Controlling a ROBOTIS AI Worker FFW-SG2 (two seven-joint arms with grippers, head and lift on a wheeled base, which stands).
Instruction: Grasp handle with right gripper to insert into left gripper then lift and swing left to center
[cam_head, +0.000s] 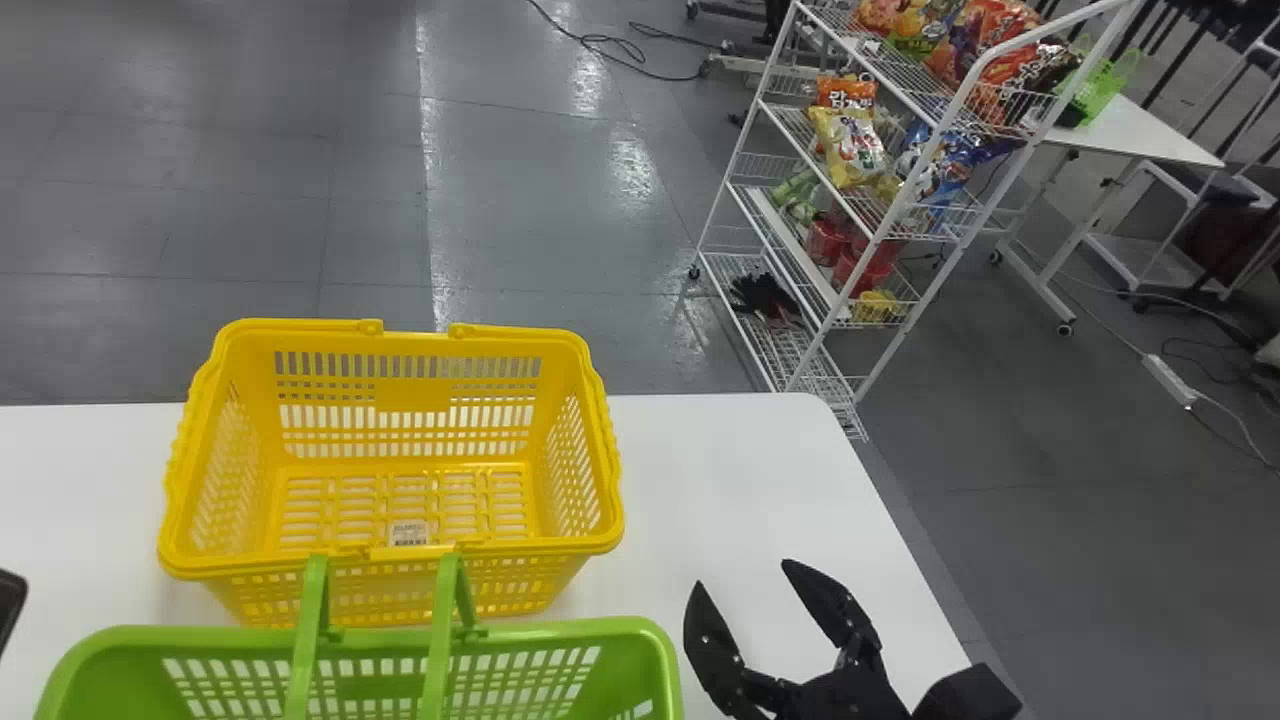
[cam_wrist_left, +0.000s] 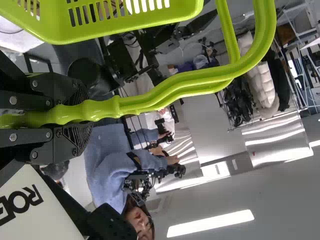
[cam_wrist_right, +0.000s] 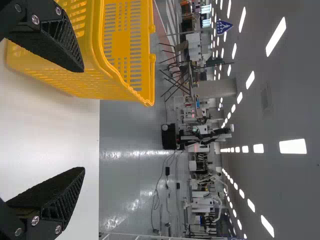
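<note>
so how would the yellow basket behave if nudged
The yellow basket would likely slide rather than tip, sitting low and broad on the table. It is probably light, being empty and slotted; its thin walls may flex slightly.

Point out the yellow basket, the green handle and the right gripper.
Yellow basket (cam_head: 412, 394): head view, solid panel of its far wall.
Green handle (cam_wrist_left: 150, 98): left wrist view, wavy stretch of its bar.
Right gripper (cam_head: 742, 573): head view, midway between its fingertips.
</note>
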